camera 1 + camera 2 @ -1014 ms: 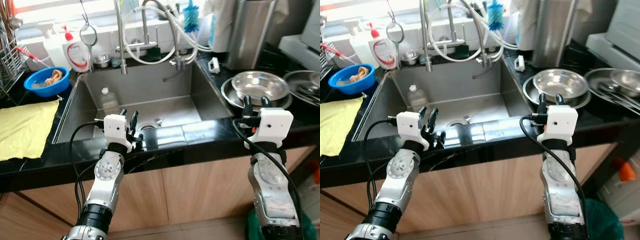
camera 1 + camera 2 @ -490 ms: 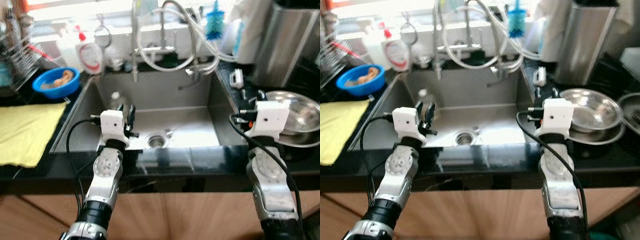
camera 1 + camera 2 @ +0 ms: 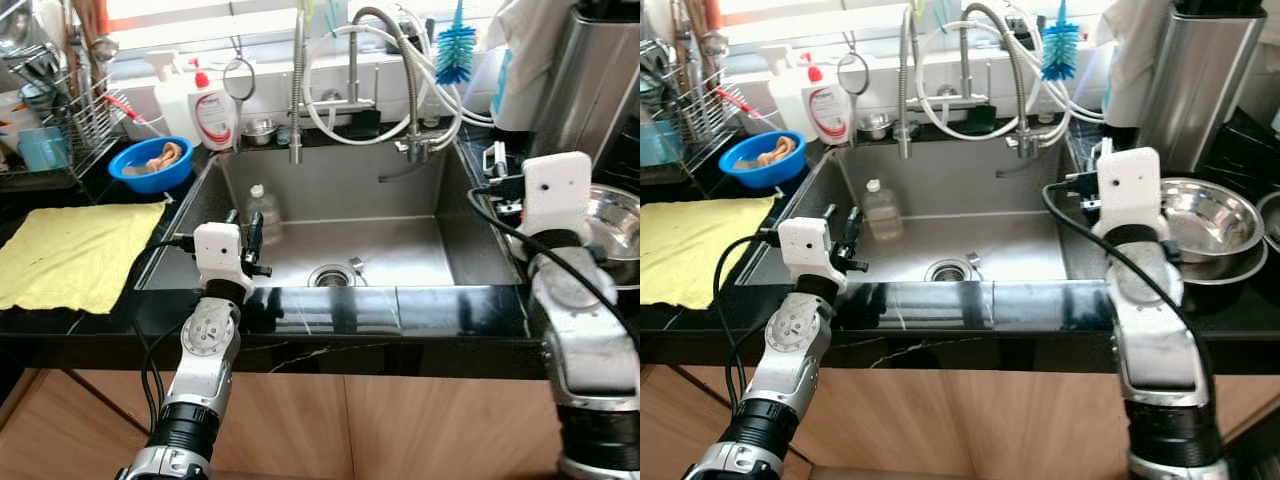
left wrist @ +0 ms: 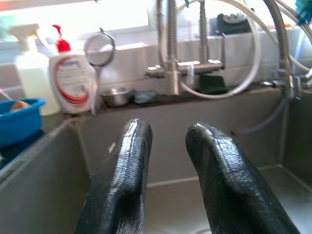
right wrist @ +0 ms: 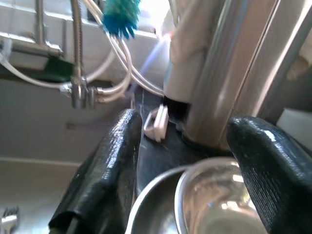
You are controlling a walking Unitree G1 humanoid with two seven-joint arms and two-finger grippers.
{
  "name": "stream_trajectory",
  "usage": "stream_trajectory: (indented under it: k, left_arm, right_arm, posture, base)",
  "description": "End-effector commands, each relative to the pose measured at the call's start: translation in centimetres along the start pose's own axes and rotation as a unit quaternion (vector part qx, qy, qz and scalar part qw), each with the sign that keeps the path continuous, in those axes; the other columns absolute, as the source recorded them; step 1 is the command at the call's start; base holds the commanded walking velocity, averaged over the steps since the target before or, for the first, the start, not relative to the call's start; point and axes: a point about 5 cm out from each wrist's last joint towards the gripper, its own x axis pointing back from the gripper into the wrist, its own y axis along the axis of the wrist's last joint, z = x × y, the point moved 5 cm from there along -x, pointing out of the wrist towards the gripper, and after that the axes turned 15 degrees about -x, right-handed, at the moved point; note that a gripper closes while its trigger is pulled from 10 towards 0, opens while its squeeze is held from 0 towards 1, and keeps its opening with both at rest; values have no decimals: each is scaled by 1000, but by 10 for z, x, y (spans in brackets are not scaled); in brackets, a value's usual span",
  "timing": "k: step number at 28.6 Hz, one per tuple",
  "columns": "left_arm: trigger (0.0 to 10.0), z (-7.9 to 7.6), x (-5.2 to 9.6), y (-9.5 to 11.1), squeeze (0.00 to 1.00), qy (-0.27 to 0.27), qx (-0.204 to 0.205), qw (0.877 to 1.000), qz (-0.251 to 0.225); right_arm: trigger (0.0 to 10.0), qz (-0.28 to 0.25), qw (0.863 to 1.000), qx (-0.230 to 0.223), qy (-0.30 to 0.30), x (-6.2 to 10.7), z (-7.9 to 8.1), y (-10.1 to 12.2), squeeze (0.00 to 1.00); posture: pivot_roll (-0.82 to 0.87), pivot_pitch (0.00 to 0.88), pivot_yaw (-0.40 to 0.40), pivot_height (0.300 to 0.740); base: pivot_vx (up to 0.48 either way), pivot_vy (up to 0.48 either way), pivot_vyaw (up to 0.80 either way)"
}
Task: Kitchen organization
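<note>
Black countertop (image 3: 400, 310) runs along my front, with the steel sink (image 3: 340, 200) set into it. My left gripper (image 3: 243, 232) hovers over the sink's near left corner, fingers slightly apart, empty. My right gripper (image 5: 185, 161) hangs above the counter right of the sink, fingers wide apart over the stacked steel bowls (image 3: 1200, 225). A plastic bottle (image 3: 262, 210) stands in the sink; a yellow cloth (image 3: 70, 255) lies to the left.

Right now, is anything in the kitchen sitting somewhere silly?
Yes: a clear plastic bottle stands upright inside the sink, at its back left corner, and a fork lies by the drain. Both look left behind there.
</note>
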Motion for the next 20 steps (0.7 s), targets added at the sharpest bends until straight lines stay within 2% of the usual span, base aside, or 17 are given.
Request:
stream_trajectory:
  k: [1,3,8,9,10,20]
  left_arm:
    - [10000,3,-2,-1,0,0,-3,1000,5]
    - [10000,2,-3,0,0,0,-2,1000,4]
    - [10000,2,-2,-1,0,-2,-2,1000,6]
    - [10000,1,-2,-2,0,-3,-2,1000,6]
    - [10000,1,-2,-2,0,-3,-1,1000,6]
    - [10000,0,-3,-2,0,-7,1,1000,5]
  right_arm:
    - [10000,6,1000,-10,5,1,6,6,1000]
    - [10000,31,999,-28,-2,3,3,-1,1000]
    - [10000,71,997,-11,-10,5,-1,-10,1000]
    - [10000,82,997,-5,-11,6,-2,-13,800]
    - [10000,88,996,0,-11,6,-3,-15,0]
    - [10000,116,993,1,-30,10,-9,-19,0]
  posture:
    - [-280,0,130,740]
    - [-278,0,129,740]
    - [-282,0,126,740]
    - [-282,0,126,740]
    - [-282,0,126,740]
    - [-283,0,128,740]
  base:
    - [0,0,0]
    - [0,0,0]
    - [0,0,0]
    - [0,0,0]
    - [0,0,0]
    - [0,0,0]
